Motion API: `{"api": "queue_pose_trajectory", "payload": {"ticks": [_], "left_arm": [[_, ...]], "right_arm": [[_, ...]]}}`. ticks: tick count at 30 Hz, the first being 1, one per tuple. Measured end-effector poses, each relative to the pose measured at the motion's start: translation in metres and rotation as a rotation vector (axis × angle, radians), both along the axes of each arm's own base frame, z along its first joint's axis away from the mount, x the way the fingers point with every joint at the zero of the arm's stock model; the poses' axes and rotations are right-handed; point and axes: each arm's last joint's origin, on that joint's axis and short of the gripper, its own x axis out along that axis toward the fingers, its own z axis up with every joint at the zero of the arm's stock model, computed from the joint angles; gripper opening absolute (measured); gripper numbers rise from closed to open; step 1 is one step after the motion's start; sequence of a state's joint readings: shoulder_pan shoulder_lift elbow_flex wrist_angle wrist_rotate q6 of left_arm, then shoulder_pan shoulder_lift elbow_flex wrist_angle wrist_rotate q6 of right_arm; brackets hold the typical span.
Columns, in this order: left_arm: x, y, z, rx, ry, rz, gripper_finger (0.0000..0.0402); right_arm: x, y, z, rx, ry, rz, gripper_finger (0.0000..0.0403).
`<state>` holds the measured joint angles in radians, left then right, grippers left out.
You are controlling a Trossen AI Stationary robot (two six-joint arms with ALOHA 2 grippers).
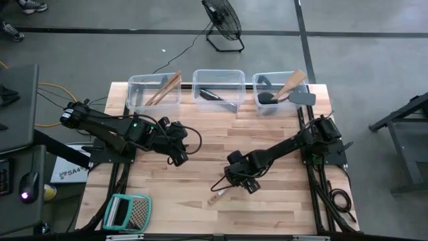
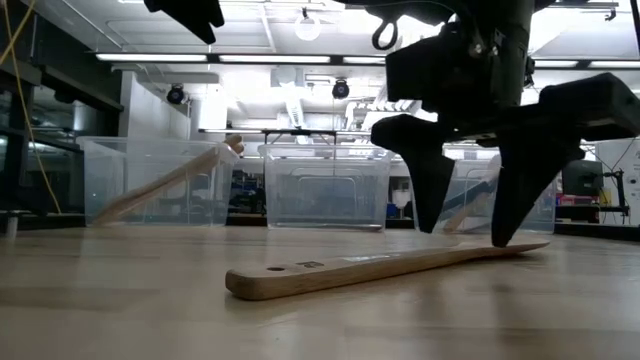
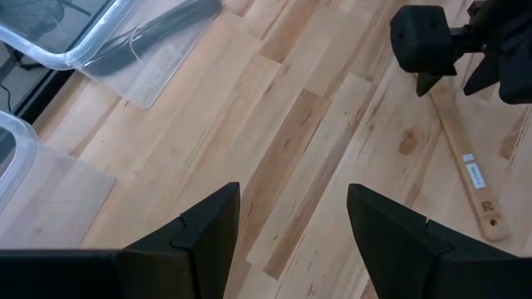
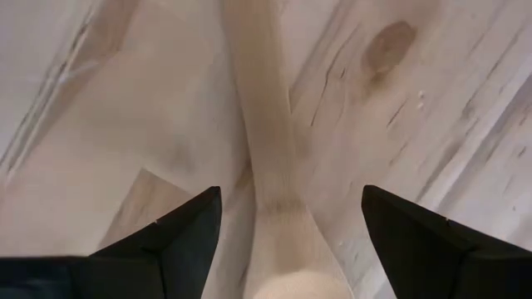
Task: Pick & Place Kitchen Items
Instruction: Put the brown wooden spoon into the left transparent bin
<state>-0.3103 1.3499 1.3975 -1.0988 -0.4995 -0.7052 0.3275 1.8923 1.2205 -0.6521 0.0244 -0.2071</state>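
Overhead, the table (image 1: 267,207) held three clear bins (image 1: 218,89) along its far edge, and the wide middle stretch was bare wood. The right gripper (image 1: 239,179) sat low near the centre over one pale wooden utensil (image 1: 217,197), whose handle end pointed toward the near edge. The left gripper (image 1: 178,152) hung well apart from it, fingers spread. A teal-framed grater (image 1: 128,211) lay at the near left corner. Utensils in the bins were too tangled to count.

At table height, the wooden utensil (image 2: 380,268) lay flat with its hanging hole near the camera; the right gripper (image 2: 470,236) straddled its far part, fingers apart, tips just above the wood. Its upper body was cut off.

From the left wrist, two spread fingers (image 3: 208,241) framed bare boards; the utensil (image 3: 470,170) lay beyond.

From the right wrist, the utensil (image 4: 270,166) ran between the open fingers (image 4: 179,237), ungripped; its head was cut off.
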Motion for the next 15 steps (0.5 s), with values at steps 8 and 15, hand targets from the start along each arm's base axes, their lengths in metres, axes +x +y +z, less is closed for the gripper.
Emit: {"api": "queue_pose_trajectory", "payload": {"ticks": [8,15], "left_arm": [[0.000,0.000,0.000,0.000,0.001,-0.001,0.0218],[0.000,0.000,-0.001,-0.006,0.006,-0.004,0.0218]], "right_arm": [[0.003,0.001,-0.009,0.019,0.014,0.005,0.0240],[0.003,0.002,-0.015,0.020,0.032,0.003,0.0217]]}}
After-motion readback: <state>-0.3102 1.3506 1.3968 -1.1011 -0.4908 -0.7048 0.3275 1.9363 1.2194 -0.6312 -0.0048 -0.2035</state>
